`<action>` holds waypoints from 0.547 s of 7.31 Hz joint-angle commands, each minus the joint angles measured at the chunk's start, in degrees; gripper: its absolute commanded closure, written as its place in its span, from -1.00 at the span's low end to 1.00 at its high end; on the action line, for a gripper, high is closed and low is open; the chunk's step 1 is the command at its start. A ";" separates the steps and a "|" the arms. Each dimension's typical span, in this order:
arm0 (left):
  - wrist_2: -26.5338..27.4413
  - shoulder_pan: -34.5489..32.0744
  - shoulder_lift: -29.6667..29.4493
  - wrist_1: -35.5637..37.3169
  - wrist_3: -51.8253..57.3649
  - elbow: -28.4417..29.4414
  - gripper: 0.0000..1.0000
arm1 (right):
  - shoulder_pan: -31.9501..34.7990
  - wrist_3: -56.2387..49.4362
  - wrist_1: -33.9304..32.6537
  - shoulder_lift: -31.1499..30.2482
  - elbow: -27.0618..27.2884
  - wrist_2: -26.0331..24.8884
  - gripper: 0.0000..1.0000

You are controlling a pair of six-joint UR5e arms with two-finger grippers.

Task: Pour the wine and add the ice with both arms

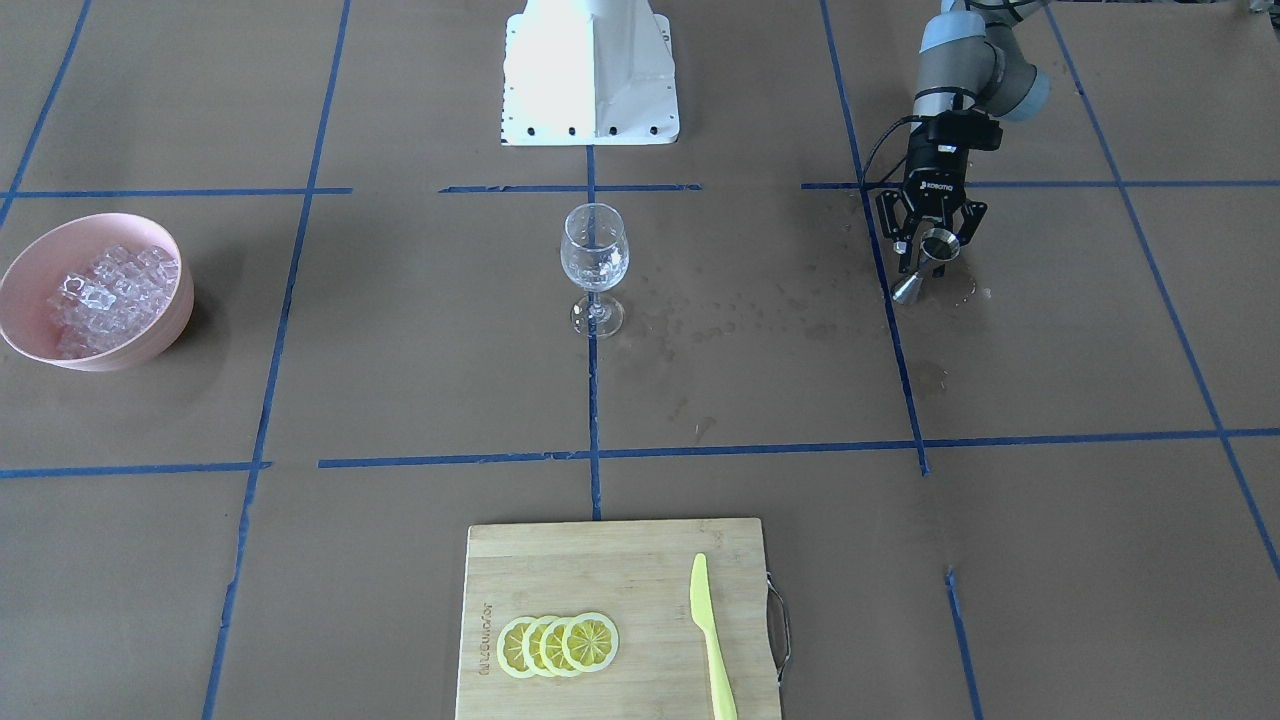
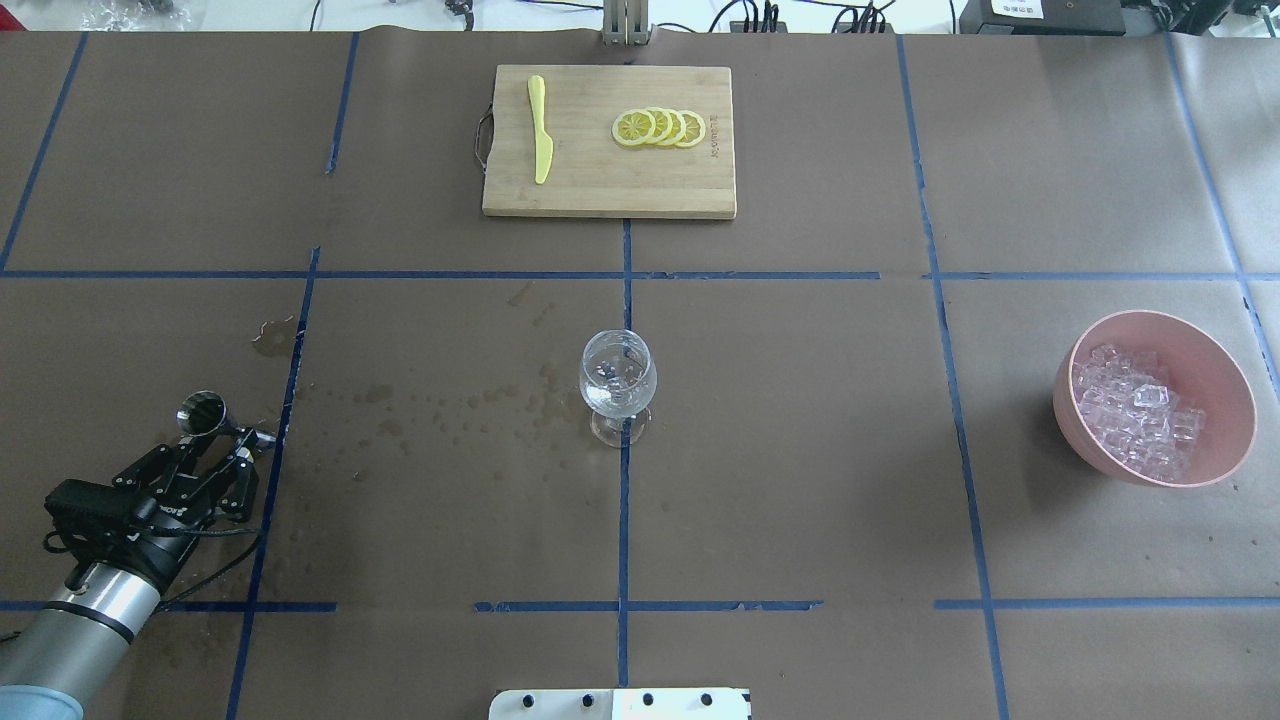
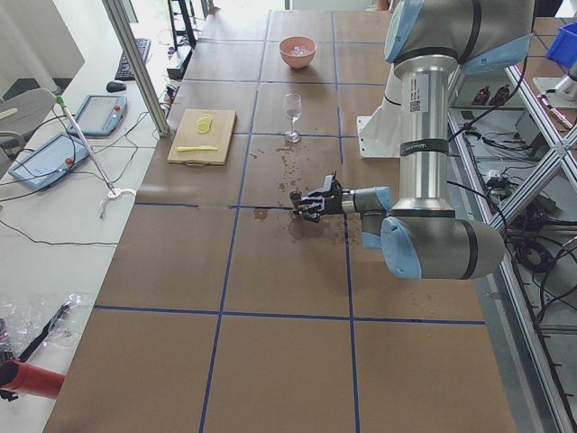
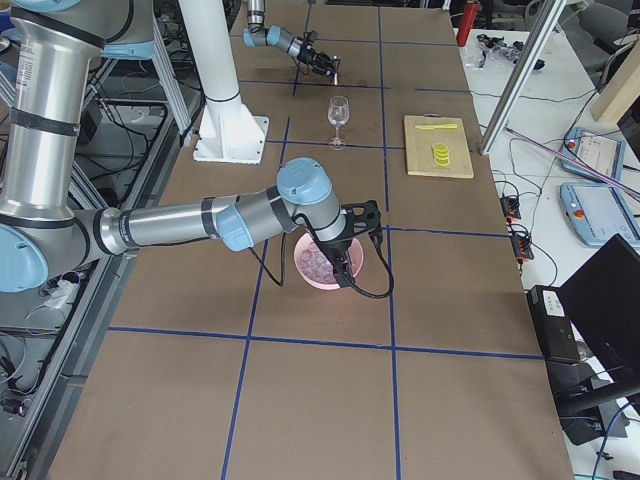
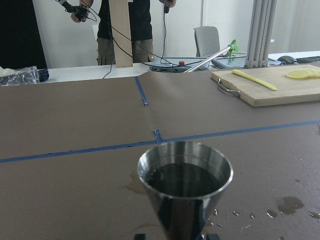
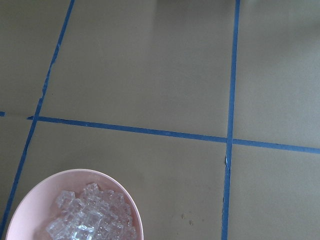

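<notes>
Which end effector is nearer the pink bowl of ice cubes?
Right. The right end effector hangs over the pink bowl; the left end effector, gripping a steel jigger, is far off, beyond the wine glass.

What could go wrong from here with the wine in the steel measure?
The left claw grips a jigger of wine well aside from the wine glass; a jerky carry could slosh it, as wet spots already dot the paper. The tall-stemmed glass might topple if the jigger knocks its rim.
</notes>
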 commanded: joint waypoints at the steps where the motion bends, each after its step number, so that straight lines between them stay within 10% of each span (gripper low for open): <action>1: -0.16 -0.10 -0.17 0.00 0.09 0.00 0.00 | 0.00 -0.03 0.00 -0.01 0.01 0.00 -1.00; 4: -2.26 -1.33 0.09 0.00 0.09 0.00 0.00 | 0.00 -0.03 0.00 -0.01 0.01 0.00 -1.00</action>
